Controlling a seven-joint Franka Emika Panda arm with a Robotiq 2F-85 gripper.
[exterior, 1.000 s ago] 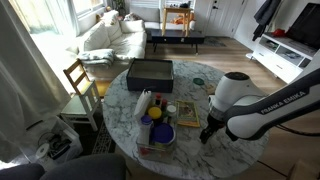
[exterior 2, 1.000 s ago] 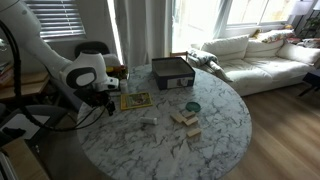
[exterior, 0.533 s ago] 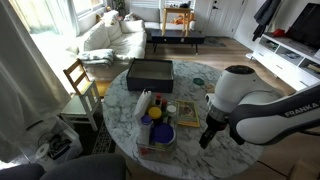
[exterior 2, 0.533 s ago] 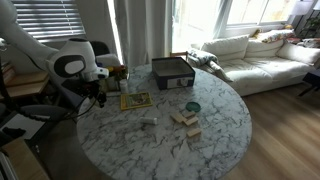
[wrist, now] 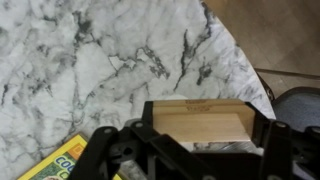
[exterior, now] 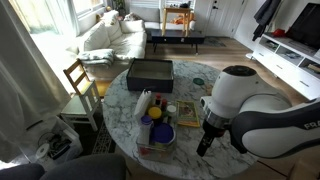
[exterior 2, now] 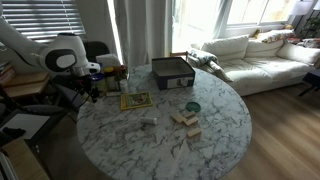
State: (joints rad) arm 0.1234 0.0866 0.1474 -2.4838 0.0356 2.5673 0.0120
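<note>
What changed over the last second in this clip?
The arm drew back toward the edge of the table, taking the gripper away from the yellow booklet. In the wrist view the jaws are clamped on a wooden block; no taking or letting go shows. The black box and the other items did not move.

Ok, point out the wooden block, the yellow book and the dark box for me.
wooden block (wrist: 198, 122), wrist view, middle of its face.
yellow book (wrist: 45, 168), wrist view, its visible corner.
dark box (exterior: 148, 83), in an exterior view, its near wall.

Three cameras, one table (exterior: 196, 78)
Two look down from far off, on different sides; both see it all; the wrist one peers past the end effector (wrist: 205, 142), close.
</note>
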